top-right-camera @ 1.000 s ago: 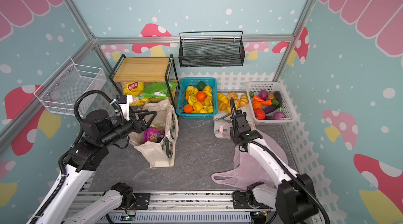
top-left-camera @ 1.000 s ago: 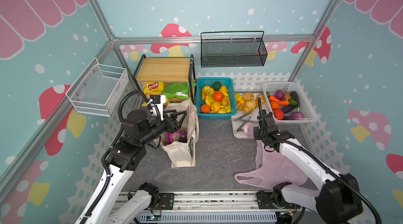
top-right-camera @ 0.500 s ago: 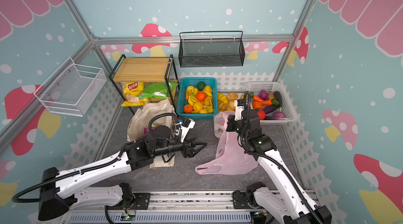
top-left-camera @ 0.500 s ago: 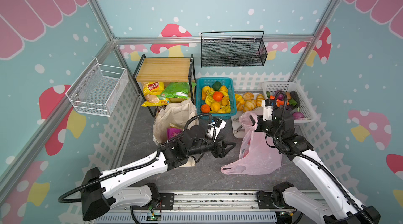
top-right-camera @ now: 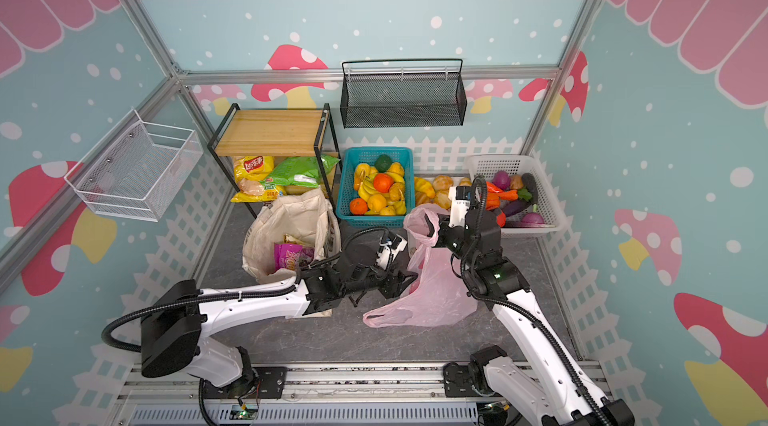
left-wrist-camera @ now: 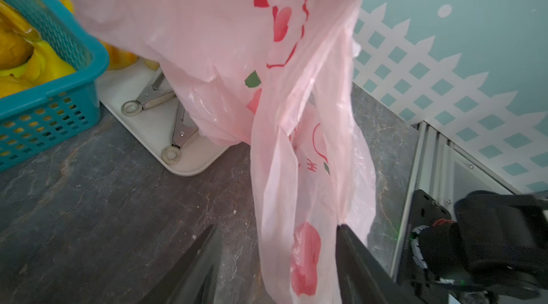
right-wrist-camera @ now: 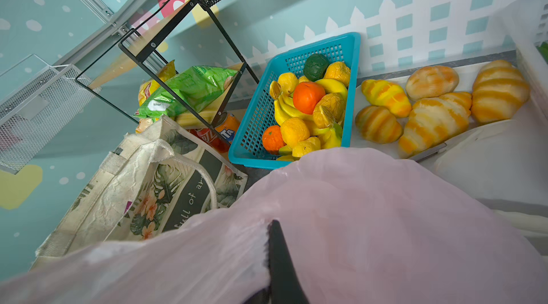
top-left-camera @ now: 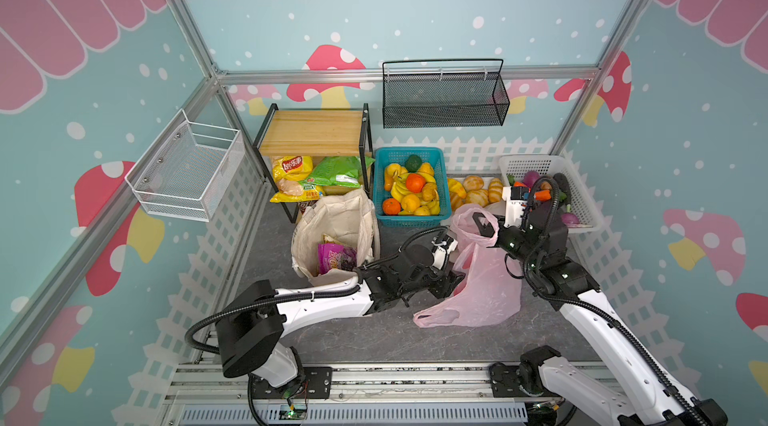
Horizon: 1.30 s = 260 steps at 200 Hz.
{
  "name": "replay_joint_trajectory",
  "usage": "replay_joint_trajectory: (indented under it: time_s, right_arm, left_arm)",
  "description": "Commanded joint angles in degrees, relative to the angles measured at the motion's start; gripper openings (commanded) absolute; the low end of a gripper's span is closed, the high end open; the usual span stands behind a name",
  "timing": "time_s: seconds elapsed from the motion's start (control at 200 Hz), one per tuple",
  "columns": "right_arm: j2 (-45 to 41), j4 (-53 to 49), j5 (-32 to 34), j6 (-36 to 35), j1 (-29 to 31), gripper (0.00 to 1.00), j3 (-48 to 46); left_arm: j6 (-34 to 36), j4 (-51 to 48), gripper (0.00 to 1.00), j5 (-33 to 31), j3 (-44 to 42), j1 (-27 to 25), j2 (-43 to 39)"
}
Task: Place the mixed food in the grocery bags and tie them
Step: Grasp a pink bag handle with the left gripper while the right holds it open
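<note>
The pink plastic grocery bag (top-left-camera: pixel 486 282) (top-right-camera: pixel 436 287) hangs from its top edge, its lower part lying on the table. My right gripper (top-left-camera: pixel 484 226) (top-right-camera: pixel 430 228) (right-wrist-camera: pixel 274 228) is shut on that top edge. My left gripper (top-left-camera: pixel 455 280) (top-right-camera: pixel 409 278) (left-wrist-camera: pixel 275 225) stands open, low beside the bag, with a hanging fold of the bag (left-wrist-camera: pixel 296 110) between its jaws. One finger (left-wrist-camera: pixel 347 237) touches the film. The cream canvas tote (top-left-camera: pixel 332 220) (top-right-camera: pixel 291 216) (right-wrist-camera: pixel 133 184) stands to the left with a purple snack packet (top-left-camera: pixel 334 258) (top-right-camera: pixel 291 255) inside. Toy vegetables (top-left-camera: pixel 536 191) lie in the white basket (top-left-camera: pixel 582 179) behind my right arm.
A teal fruit basket (top-left-camera: pixel 444 195) and a white tray (left-wrist-camera: pixel 189 166) with bread rolls and tongs (left-wrist-camera: pixel 166 101) sit just behind the pink bag. A wooden shelf (top-left-camera: pixel 316 137) holds yellow and green packets. Wire baskets hang on the back wall (top-left-camera: pixel 444 100) and left wall (top-left-camera: pixel 187 170).
My left arm swung from the tote across to the pink bag and its jaws now straddle a hanging fold. My right gripper lifted the bag's top edge off the table.
</note>
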Motion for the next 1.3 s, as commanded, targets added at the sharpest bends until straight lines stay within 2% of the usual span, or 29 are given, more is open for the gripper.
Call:
replay_joint_trajectory:
  time_s: [0.0, 0.125, 0.245, 0.35, 0.4, 0.455, 0.515, 0.595, 0.715, 0.871, 0.951, 0.996, 1.146, 1.296]
  right_arm:
    - [-0.6, 1.9, -1.1, 1.1, -0.2, 0.0, -0.9]
    - [-0.6, 1.8, -1.1, 0.5, -0.4, 0.0, -1.5]
    - [-0.8, -2.2, 0.7, -4.9, -1.1, 0.0, 0.5]
    - [0.4, -11.8, 4.6, -15.1, -1.3, 0.06, 6.3]
    - [1.0, -15.3, 6.0, -19.1, -1.3, 0.08, 8.4]
    - [1.3, -16.2, 5.7, -21.1, -1.3, 0.09, 9.2]
    - [1.6, -14.5, 2.6, -21.3, -1.3, 0.1, 9.3]
    - [2.7, -11.2, -2.4, -21.0, -1.3, 0.1, 9.7]
    - [5.8, -8.3, -4.7, -20.1, -1.2, 0.1, 10.4]
    - [11.3, -11.5, 2.7, -21.5, -1.2, 0.12, 11.6]
    - [12.8, -12.3, 5.3, -21.8, -1.2, 0.18, 11.2]
    - [12.8, -12.1, 4.3, -22.0, -1.2, 0.23, 10.5]
    - [9.6, -5.7, -3.5, -21.6, -1.2, 0.49, 4.1]
    - [8.5, 2.1, -5.2, -20.2, -1.2, 0.59, -3.8]
  left_arm:
    - [-0.6, 5.5, 0.53, -1.8, 1.9, 0.9, 3.1]
    - [-4.3, 13.2, 0.35, 1.2, 1.7, 2.0, 5.3]
    - [-8.8, 17.2, 0.0, 5.3, -0.4, 3.9, 2.3]
    - [-18.9, 15.9, 0.0, 15.5, -2.9, 8.4, -5.4]
    - [-22.4, 12.1, 0.0, 21.2, -2.6, 10.5, -8.8]
    - [-23.6, 5.3, 0.0, 24.2, -1.2, 12.1, -12.8]
    - [-21.3, -4.7, 0.0, 23.6, 1.4, 13.3, -16.8]
    - [-17.3, -16.3, 0.0, 19.8, 4.8, 14.9, -21.1]
    - [-17.9, -24.5, 0.0, 14.6, 5.6, 19.0, -25.4]
    - [-22.7, -21.4, 0.0, 13.9, 1.8, 21.8, -27.4]
    - [-22.9, -20.2, 0.0, 14.0, 1.3, 21.8, -27.0]
    - [-22.9, -19.4, 0.0, 14.1, 1.0, 21.8, -26.5]
    - [-25.5, -15.6, 0.0, 13.9, -0.1, 21.8, -23.9]
    - [-28.9, -11.1, 0.0, 16.8, -0.5, 21.5, -20.8]
